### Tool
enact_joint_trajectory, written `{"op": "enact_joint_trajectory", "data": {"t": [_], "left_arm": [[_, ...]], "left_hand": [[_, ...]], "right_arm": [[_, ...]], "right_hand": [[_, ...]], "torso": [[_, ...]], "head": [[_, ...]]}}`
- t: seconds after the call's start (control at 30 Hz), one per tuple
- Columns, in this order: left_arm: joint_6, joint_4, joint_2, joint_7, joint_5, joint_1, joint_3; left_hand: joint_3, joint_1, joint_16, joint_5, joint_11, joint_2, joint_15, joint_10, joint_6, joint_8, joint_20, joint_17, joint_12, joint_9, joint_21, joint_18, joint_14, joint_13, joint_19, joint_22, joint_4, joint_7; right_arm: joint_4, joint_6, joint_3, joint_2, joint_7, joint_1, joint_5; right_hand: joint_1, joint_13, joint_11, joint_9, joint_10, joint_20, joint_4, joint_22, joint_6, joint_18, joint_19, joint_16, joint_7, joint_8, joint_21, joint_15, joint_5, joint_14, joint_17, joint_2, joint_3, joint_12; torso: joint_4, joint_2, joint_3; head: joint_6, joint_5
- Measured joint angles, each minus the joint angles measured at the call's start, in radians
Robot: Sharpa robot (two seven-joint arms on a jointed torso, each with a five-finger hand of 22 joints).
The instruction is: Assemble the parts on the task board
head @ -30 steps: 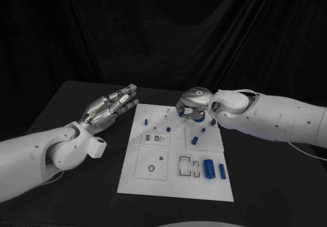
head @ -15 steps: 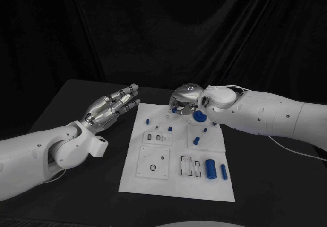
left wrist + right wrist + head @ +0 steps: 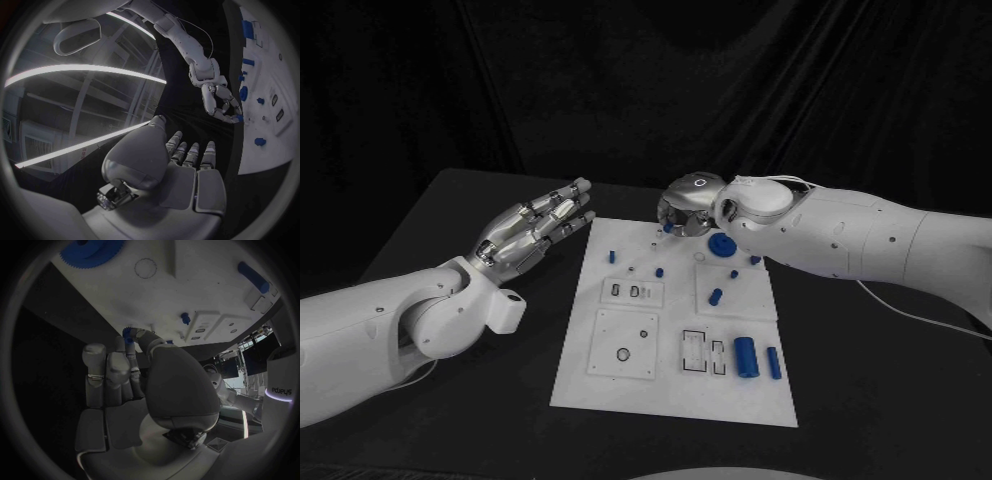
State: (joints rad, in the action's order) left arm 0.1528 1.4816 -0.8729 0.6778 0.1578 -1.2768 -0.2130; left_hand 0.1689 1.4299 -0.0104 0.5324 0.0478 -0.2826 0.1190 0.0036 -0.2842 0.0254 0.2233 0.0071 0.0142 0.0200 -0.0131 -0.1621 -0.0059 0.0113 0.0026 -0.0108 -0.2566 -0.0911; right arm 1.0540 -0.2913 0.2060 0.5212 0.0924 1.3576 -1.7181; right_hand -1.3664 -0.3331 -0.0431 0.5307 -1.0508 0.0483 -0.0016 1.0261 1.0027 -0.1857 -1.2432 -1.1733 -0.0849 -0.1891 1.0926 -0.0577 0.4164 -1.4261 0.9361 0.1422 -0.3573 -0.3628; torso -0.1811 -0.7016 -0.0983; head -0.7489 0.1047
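Task board with blue parts, partly assembled

The white task board (image 3: 678, 330) lies flat on the table. Two blue cylinders (image 3: 744, 356) lie side by side near its front right corner. A blue gear (image 3: 721, 244) lies flat near the far edge. Short blue pegs (image 3: 610, 257) stand upright in the far section; another peg (image 3: 714, 296) lies tilted on a raised square.

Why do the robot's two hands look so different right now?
The left hand is flat, its fingers stretched out, holding nothing, beside the board. The right hand is curled over the board's far end, pinching a small blue part at its fingertips. Both are silver hands on white arms.
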Motion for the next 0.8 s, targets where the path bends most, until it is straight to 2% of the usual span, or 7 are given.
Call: {"op": "enact_joint_trajectory", "data": {"t": [0.1, 0.2, 0.3, 0.4, 0.8], "left_arm": [[0.002, -0.002, 0.002, 0.0, 0.0, 0.0, 0.0], [0.004, -0.004, 0.003, 0.0, 0.0, 0.0, 0.0], [0.006, -0.007, 0.004, 0.0, 0.0, 0.0, 0.0], [0.007, -0.009, 0.004, 0.0, 0.0, 0.0, 0.0], [0.01, -0.015, 0.011, 0.0, 0.0, 0.0, 0.0]], "left_hand": [[0.0, 0.0, 0.0, 0.0, 0.0, 0.0, 0.012, 0.0, 0.0, 0.0, 0.0, 0.0, 0.0, 0.0, 0.0, 0.0, 0.012, 0.0, 0.0, 0.0, 0.0, 0.0], [0.0, 0.0, 0.0, 0.0, 0.0, 0.0, 0.012, 0.0, 0.0, 0.0, 0.0, 0.0, 0.0, 0.0, 0.0, 0.0, 0.012, 0.0, 0.0, 0.0, 0.0, 0.0], [0.0, 0.0, 0.0, 0.0, 0.0, 0.0, 0.012, 0.0, 0.0, 0.0, 0.0, 0.0, 0.0, 0.0, 0.0, 0.0, 0.012, 0.0, 0.0, 0.0, 0.0, 0.0], [0.0, 0.0, 0.0, 0.0, 0.0, 0.0, 0.012, 0.0, 0.0, 0.0, 0.0, 0.0, 0.0, 0.0, 0.0, 0.0, 0.012, 0.0, 0.0, 0.0, 0.0, 0.0], [0.0, 0.0, 0.0, 0.0, 0.0, 0.0, 0.012, 0.0, 0.0, 0.0, 0.0, 0.0, 0.0, 0.0, 0.0, 0.0, 0.012, 0.0, 0.0, 0.0, 0.0, 0.0]], "right_arm": [[-0.011, -0.001, 0.0, -0.008, 0.001, 0.0, 0.001], [-0.019, -0.001, 0.0, -0.015, 0.002, 0.0, 0.001], [-0.026, -0.001, 0.0, -0.02, 0.003, 0.0, 0.001], [-0.033, -0.001, 0.0, -0.025, 0.004, 0.0, 0.001], [-0.058, 0.0, 0.0, -0.043, 0.005, -0.003, 0.002]], "right_hand": [[0.0, 0.0, 0.0, 0.0, 0.0, 0.0, 0.0, 0.0, 0.0, 0.0, 0.0, 0.004, 0.0, 0.0, 0.0, 0.0, 0.0, 0.0, -0.006, 0.0, 0.0, 0.007], [0.0, 0.0, 0.0, 0.0, 0.0, 0.0, 0.0, 0.0, 0.0, 0.0, 0.0, 0.004, 0.0, 0.0, 0.0, 0.003, 0.0, 0.004, -0.006, 0.0, 0.0, 0.007], [0.0, 0.0, 0.0, 0.0, 0.0, 0.0, 0.0, 0.0, 0.0, 0.0, 0.0, 0.004, 0.0, 0.0, 0.0, -0.002, 0.0, 0.009, -0.006, 0.0, 0.0, 0.007], [0.0, 0.0, 0.0, 0.0, 0.0, 0.007, 0.0, 0.003, 0.0, 0.0, 0.007, 0.004, 0.0, 0.0, 0.0, -0.002, 0.0, 0.009, -0.006, 0.0, 0.0, 0.007], [0.0, 0.002, 0.0, 0.0, 0.0, 0.007, 0.0, 0.005, 0.0, 0.0, 0.007, 0.01, 0.0, 0.007, 0.0, -0.002, -0.012, 0.009, -0.013, 0.0, 0.0, 0.015]], "torso": [[-0.0012, 0.0, 0.0004], [-0.0012, 0.0, 0.0007], [-0.0005, 0.0, 0.0007], [0.0004, 0.001, 0.0005], [0.0007, 0.002, -0.0003]], "head": [[0.0, 0.001], [0.0, 0.0], [-0.001, -0.003], [-0.001, -0.005], [-0.004, -0.002]]}}
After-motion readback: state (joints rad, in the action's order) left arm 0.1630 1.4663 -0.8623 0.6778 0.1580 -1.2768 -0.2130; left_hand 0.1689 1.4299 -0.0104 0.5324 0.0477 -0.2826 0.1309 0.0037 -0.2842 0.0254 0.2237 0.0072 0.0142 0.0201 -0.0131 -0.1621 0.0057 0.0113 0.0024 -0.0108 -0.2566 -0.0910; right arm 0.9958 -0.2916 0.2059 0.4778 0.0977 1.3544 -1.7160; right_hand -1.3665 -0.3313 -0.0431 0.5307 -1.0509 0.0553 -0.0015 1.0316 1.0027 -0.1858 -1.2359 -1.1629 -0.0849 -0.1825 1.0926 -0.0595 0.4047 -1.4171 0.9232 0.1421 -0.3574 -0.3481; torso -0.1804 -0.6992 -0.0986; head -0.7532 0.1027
